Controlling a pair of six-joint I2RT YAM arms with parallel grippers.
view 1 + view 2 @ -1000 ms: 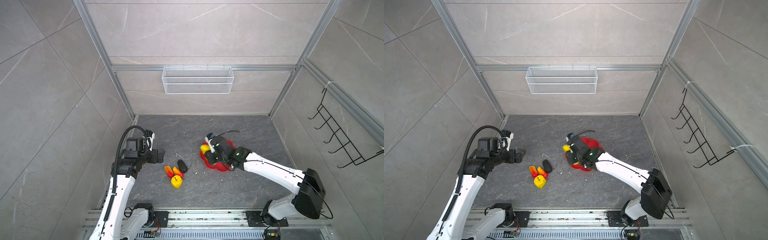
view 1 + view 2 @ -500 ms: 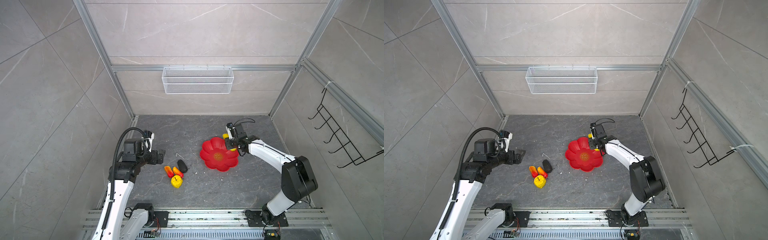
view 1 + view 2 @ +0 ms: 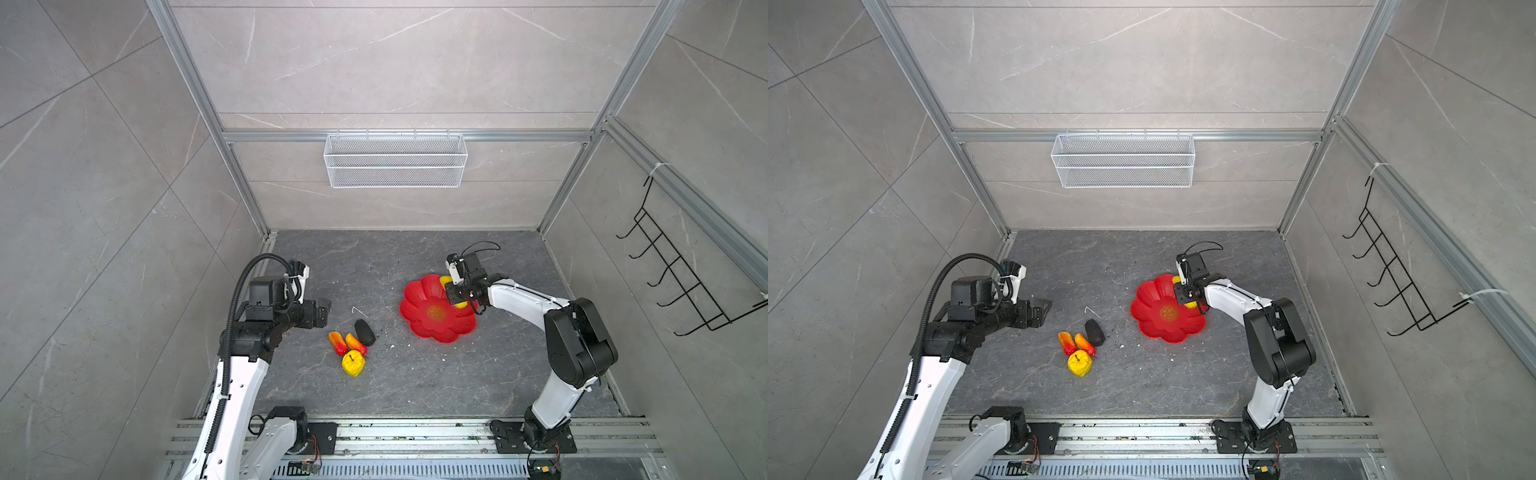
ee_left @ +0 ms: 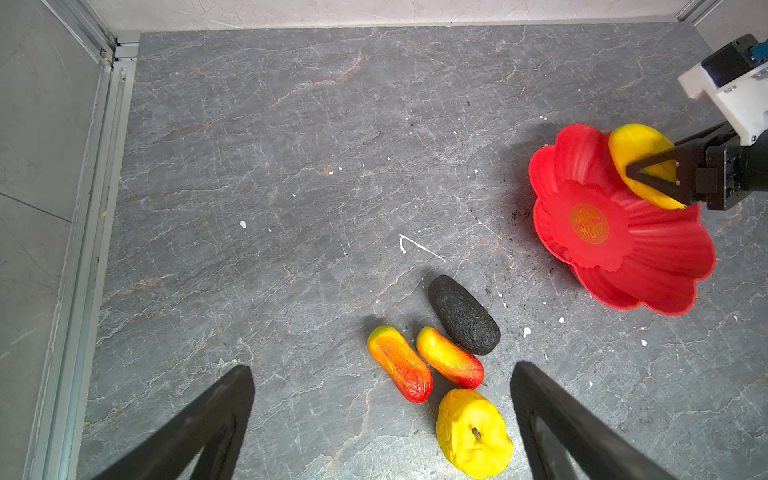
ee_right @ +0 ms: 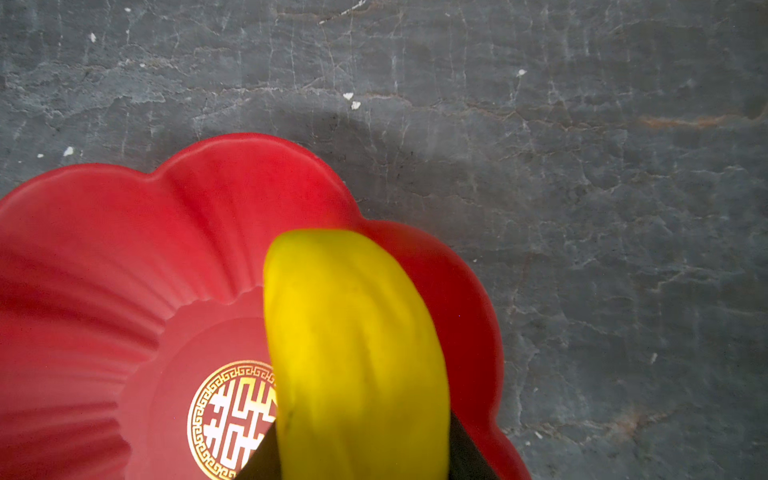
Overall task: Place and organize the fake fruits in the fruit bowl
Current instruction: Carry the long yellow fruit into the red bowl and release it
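Grey tiled walls (image 3: pixel 395 62), dark stone floor (image 3: pixel 374 266), mesh basket (image 3: pixel 395 166), hook rack (image 3: pixel 685 265).

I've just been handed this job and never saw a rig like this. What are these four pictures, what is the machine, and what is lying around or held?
It is two white robot arms with two-fingered grippers on a dark stone tabletop. The two wide pictures look down from overhead, nearly the same view; the two close-ups come from a camera on each wrist. The right gripper is shut on a long yellow fruit, over the red flower-shaped bowl. The left gripper is open and empty, near four loose fruits: a black oval, two red-orange ones and a round yellow one.
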